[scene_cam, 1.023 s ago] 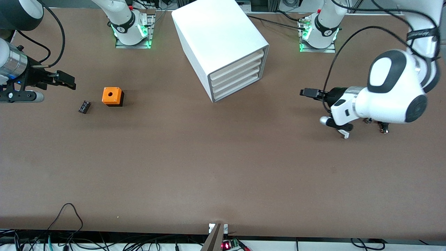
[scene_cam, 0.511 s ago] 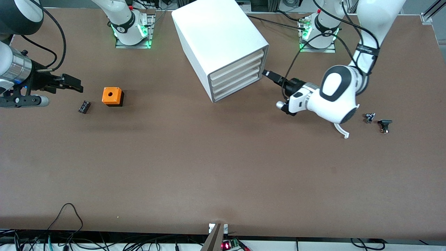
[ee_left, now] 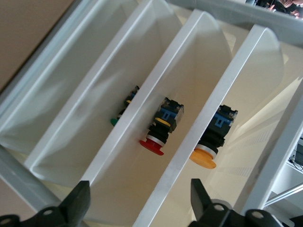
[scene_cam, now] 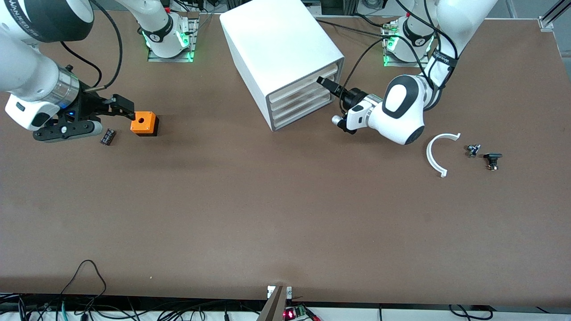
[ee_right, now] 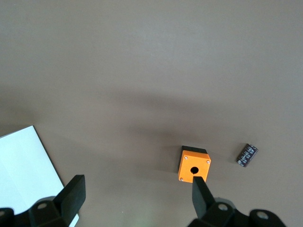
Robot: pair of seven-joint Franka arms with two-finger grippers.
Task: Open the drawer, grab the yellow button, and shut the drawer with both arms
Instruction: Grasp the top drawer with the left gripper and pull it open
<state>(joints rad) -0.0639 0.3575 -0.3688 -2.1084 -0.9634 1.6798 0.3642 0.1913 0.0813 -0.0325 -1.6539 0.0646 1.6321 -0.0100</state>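
The white cabinet (scene_cam: 276, 44) stands with all four drawers shut. My left gripper (scene_cam: 325, 83) is open right in front of the drawer fronts, at the height of the upper ones. In the left wrist view its fingers (ee_left: 78, 203) straddle a white drawer lip, and the gripper (ee_left: 138, 208) holds nothing. The uppermost drawer (scene_cam: 303, 81) shows there too (ee_left: 246, 109). Through its clear front I see the orange-capped button (ee_left: 204, 157) lying inside. My right gripper (scene_cam: 121, 106) is open and empty high above the orange cube (scene_cam: 143, 123); it also shows in the right wrist view (ee_right: 135, 198).
Lower drawers hold a red-capped button (ee_left: 152, 144) and a green one (ee_left: 115, 121). A small flat black part (scene_cam: 107, 136) lies by the orange cube (ee_right: 194, 164). A white curved piece (scene_cam: 432, 154) and two small dark parts (scene_cam: 473, 150) (scene_cam: 492, 159) lie toward the left arm's end.
My left arm has swung in from the left arm's end of the table to the drawer fronts, uncovering the white curved piece. My right gripper has moved toward the orange cube.
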